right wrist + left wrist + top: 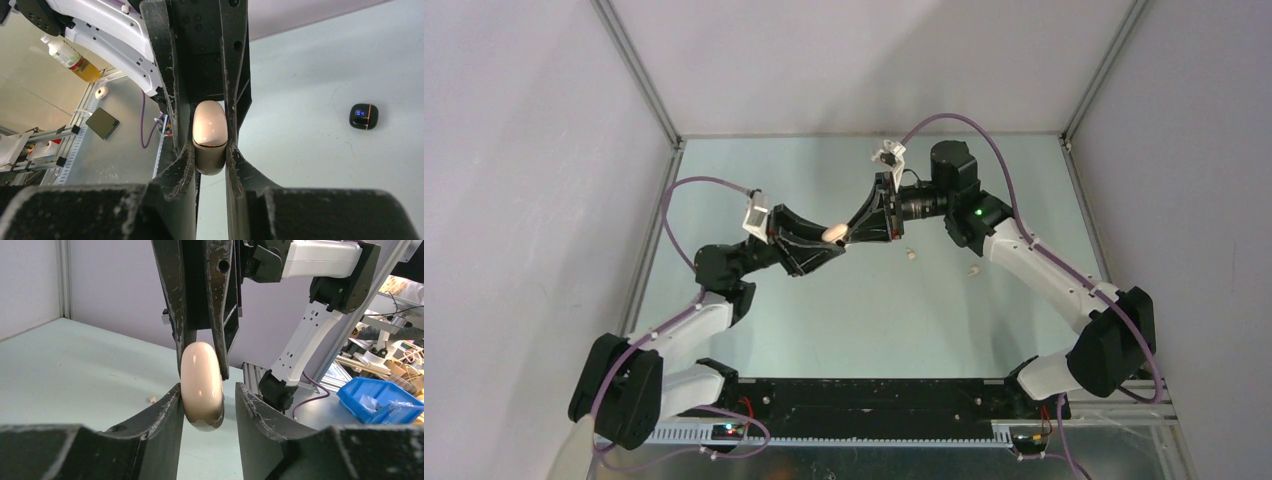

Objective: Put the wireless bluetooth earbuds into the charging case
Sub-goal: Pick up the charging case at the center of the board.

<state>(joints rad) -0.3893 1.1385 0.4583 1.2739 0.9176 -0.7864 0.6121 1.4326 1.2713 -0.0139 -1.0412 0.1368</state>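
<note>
An off-white charging case point(833, 232), closed, is held in the air between both grippers above the middle of the table. My right gripper point(210, 150) is shut on it, with both fingers pressed on its sides. In the left wrist view the case point(201, 385) sits between the fingers of my left gripper point(207, 390). It touches the left finger and stands apart from the right one, so the jaws are open. Two off-white earbuds point(911, 254) point(973, 269) lie on the table to the right. The black earbuds are out of view.
A small black charging case point(363, 116) with a blue light lies on the table, seen only in the right wrist view. Grey walls close the table at the back and sides. A blue bin point(380, 400) stands off the table.
</note>
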